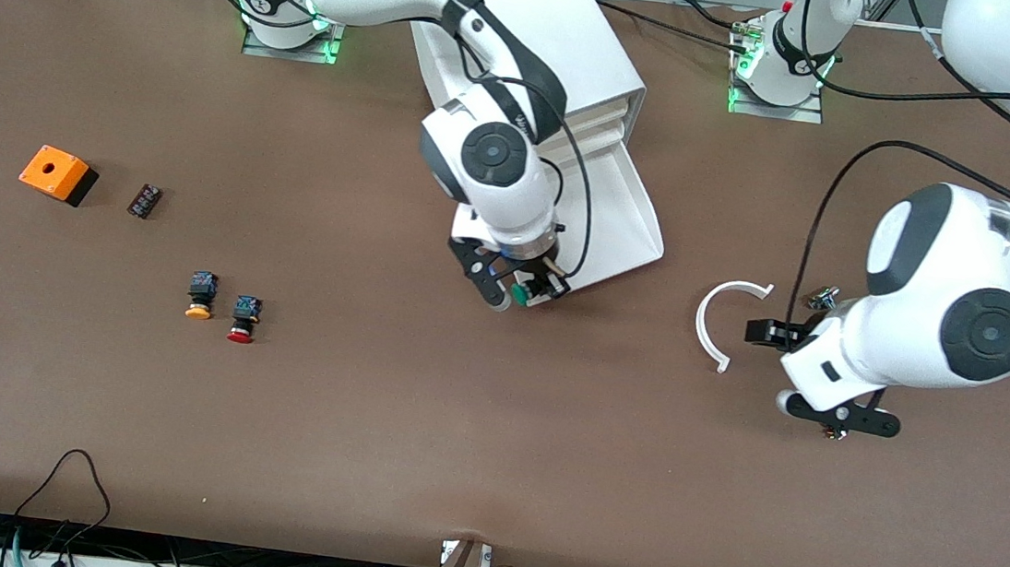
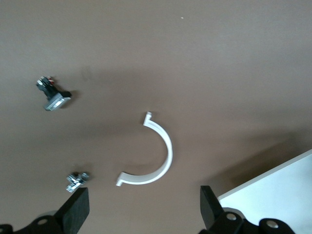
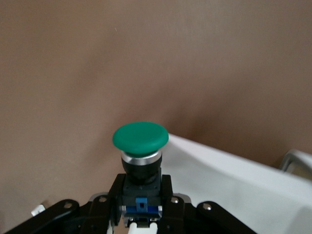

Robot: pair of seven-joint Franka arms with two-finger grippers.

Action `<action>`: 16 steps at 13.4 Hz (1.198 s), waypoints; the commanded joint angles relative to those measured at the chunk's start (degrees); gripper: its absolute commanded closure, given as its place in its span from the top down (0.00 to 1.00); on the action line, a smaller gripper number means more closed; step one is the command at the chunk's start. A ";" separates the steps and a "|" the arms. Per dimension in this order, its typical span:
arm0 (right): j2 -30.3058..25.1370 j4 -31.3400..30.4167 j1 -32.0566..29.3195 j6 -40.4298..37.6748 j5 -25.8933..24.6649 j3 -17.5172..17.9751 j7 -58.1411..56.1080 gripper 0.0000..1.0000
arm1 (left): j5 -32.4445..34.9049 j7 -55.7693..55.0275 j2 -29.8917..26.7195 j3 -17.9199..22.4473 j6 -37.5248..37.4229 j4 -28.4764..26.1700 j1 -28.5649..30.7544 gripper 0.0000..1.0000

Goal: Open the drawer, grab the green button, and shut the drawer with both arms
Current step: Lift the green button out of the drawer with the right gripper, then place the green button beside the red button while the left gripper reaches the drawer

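Observation:
The white cabinet (image 1: 574, 49) stands between the arms' bases. Its lowest drawer (image 1: 630, 231) is pulled out toward the front camera and also shows in the right wrist view (image 3: 234, 180). My right gripper (image 1: 518, 289) is shut on the green-capped button (image 1: 520, 294) by its black-and-blue body, over the drawer's near corner. In the right wrist view the button (image 3: 140, 138) sits upright between the right gripper's (image 3: 141, 195) fingers. My left gripper (image 1: 767, 368) hangs open and empty over the table toward the left arm's end, and shows in the left wrist view (image 2: 144, 209).
A white C-shaped piece (image 1: 701, 326) lies beside the left gripper, also in its wrist view (image 2: 168, 151), with two small metal parts (image 2: 52, 92) (image 2: 77, 180). Toward the right arm's end lie an orange box (image 1: 57, 173), a black block (image 1: 144, 200), a yellow-capped button (image 1: 201, 294) and a red-capped button (image 1: 243, 319).

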 commanded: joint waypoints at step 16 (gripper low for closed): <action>-15.34 -42.02 -27.97 14.71 -0.28 -1.29 -77.44 0.00 | 1.49 -39.29 0.41 -0.26 28.78 -25.46 -12.77 0.99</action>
